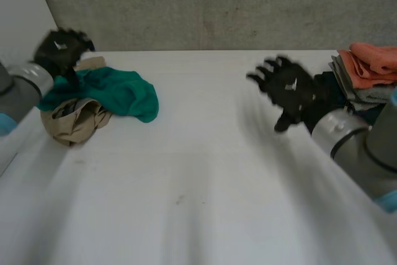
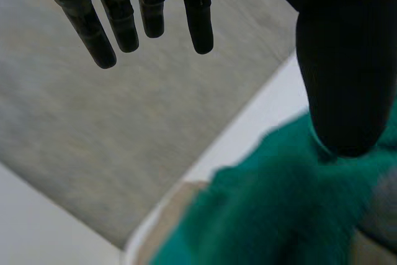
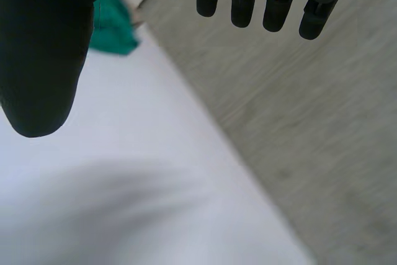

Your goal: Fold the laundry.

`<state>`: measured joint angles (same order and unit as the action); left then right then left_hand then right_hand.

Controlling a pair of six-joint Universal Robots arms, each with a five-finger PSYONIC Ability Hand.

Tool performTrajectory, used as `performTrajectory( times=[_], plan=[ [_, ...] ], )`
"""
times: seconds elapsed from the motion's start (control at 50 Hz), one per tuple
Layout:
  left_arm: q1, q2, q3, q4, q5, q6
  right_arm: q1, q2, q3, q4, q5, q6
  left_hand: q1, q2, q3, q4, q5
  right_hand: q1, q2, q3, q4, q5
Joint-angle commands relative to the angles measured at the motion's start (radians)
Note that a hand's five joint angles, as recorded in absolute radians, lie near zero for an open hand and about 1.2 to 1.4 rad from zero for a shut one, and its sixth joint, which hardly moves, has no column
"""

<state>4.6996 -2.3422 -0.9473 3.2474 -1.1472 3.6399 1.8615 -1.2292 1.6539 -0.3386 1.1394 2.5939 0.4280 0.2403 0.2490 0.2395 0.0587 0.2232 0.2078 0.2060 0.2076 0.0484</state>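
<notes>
We judge the folding part done, part waiting. Well apart from the green cloth point(image 1: 121, 91), across the desk point(image 1: 198, 190) by the right arm, stands a stack of folded cloths point(image 1: 367, 69) with an orange piece on top and grey ones beneath. We take those as finished. The green cloth itself lies crumpled by the left arm, draped partly over a tan garment point(image 1: 74, 121) bunched just beside and under it. Neither is spread flat, and neither shows a fold.

The left robot hand point(image 1: 62, 51) hovers over the green cloth's outer end, fingers straight and apart from the thumb, gripping nothing. Its wrist view has the thumb above the green fabric, though we cannot tell whether it touches. The right robot hand point(image 1: 286, 88) hangs over bare desk between the green cloth and the stack, nearer the stack, fingers spread wide and empty.

So two pieces are left, by our reading — the green one looks the likely next, and it would need pulling clear of the tan garment and laying flat before any fold.
</notes>
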Motion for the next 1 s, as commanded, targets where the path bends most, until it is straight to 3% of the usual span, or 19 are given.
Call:
performTrajectory(
  times=[0.02, 0.12, 0.2, 0.26, 0.28, 0.3, 0.32, 0.44, 0.56, 0.7, 0.88, 1.0],
  plan=[
    [-0.016, -0.230, 0.151, 0.000, 0.058, 0.005, -0.019, 0.022, 0.089, 0.029, 0.002, -0.023, -0.173, 0.014, 0.006, 0.015, 0.021, -0.049, -0.033, -0.031, -0.033, -0.048],
    [-0.058, -0.308, 0.222, 0.000, 0.055, 0.005, -0.022, 0.022, 0.125, 0.029, 0.002, -0.023, -0.135, 0.052, 0.044, 0.053, 0.059, -0.049, -0.033, -0.031, -0.033, -0.048],
    [-0.073, -0.356, 0.271, 0.003, 0.043, 0.003, -0.022, 0.022, 0.148, 0.029, -0.001, -0.023, 0.058, 0.246, 0.237, 0.247, 0.253, -0.049, -0.033, -0.031, -0.033, -0.048],
    [-0.075, -0.399, 0.315, 0.003, 0.037, 0.005, -0.022, 0.024, 0.152, 0.029, -0.001, -0.023, 0.377, 0.565, 0.556, 0.566, 0.572, -0.049, -0.033, -0.031, -0.033, -0.048],
    [-0.075, -0.407, 0.326, 0.003, 0.030, 0.005, -0.022, 0.024, 0.152, 0.029, -0.001, -0.024, 0.533, 0.720, 0.712, 0.721, 0.727, -0.049, -0.033, -0.031, -0.033, -0.048],
    [-0.079, -0.411, 0.341, 0.003, 0.009, 0.009, -0.022, 0.024, 0.150, 0.029, -0.001, -0.023, 0.927, 1.114, 1.106, 1.115, 1.121, -0.049, -0.033, -0.031, -0.033, -0.048],
    [-0.081, -0.411, 0.343, 0.005, -0.008, 0.011, -0.022, 0.024, 0.150, 0.029, -0.001, -0.023, 0.968, 1.156, 1.147, 1.156, 1.163, -0.049, -0.033, -0.031, -0.033, -0.048],
    [-0.147, -0.271, 0.260, 0.064, -0.173, 0.011, -0.022, 0.022, 0.147, 0.029, -0.001, -0.025, 0.968, 1.156, 1.147, 1.157, 1.163, -0.049, -0.033, -0.031, -0.033, -0.048],
    [-0.209, 0.035, 0.040, 0.222, -0.175, 0.003, -0.025, 0.010, 0.147, 0.029, 0.002, -0.023, 0.968, 1.156, 1.147, 1.157, 1.163, -0.049, -0.033, -0.031, -0.033, -0.048],
    [-0.315, 0.253, -0.088, 0.267, -0.169, -0.041, -0.028, -0.027, 0.147, 0.032, 0.023, -0.023, 0.968, 1.156, 1.147, 1.157, 1.163, -0.049, -0.033, -0.031, -0.033, -0.048],
    [-0.557, 0.297, -0.197, 0.250, -0.169, -0.303, -0.065, -0.075, 0.149, 0.029, 0.066, -0.005, 0.968, 1.156, 1.147, 1.157, 1.163, -0.049, -0.033, -0.031, -0.033, -0.048],
    [-0.651, 0.277, -0.263, 0.253, -0.166, -0.487, -0.108, -0.098, 0.142, 0.013, 0.146, 0.012, 0.968, 1.156, 1.147, 1.157, 1.163, -0.049, -0.033, -0.031, -0.033, -0.048]
  ],
)
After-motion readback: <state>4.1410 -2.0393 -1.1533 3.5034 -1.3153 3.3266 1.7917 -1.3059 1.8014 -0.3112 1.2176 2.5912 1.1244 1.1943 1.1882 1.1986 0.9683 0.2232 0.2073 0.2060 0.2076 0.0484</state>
